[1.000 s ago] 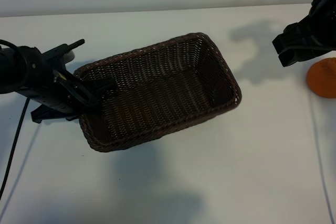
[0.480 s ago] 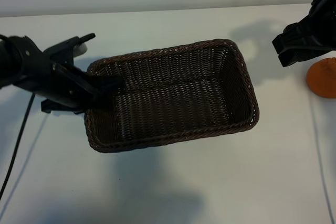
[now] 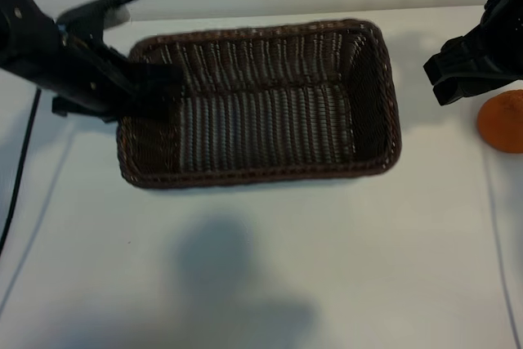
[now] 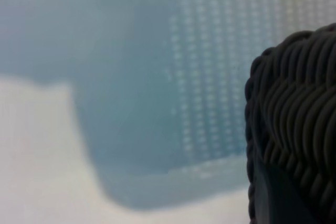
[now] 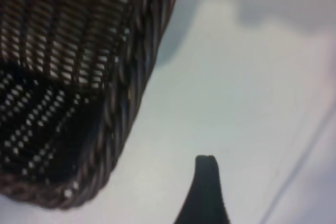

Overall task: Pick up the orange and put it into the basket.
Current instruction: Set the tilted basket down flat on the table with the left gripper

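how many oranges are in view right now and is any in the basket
1. The small round orange fruit lies on the white table at the exterior view's right edge, partly cut off, outside the dark brown woven wicker basket, which shows none inside.

The rectangular dark brown woven wicker basket (image 3: 261, 104) is held above the white table (image 3: 327, 267), gripped at its left end wall by the left gripper (image 3: 151, 87). The small round orange fruit (image 3: 502, 120) is set on the table well right of it, just beside the right gripper (image 3: 466, 67).
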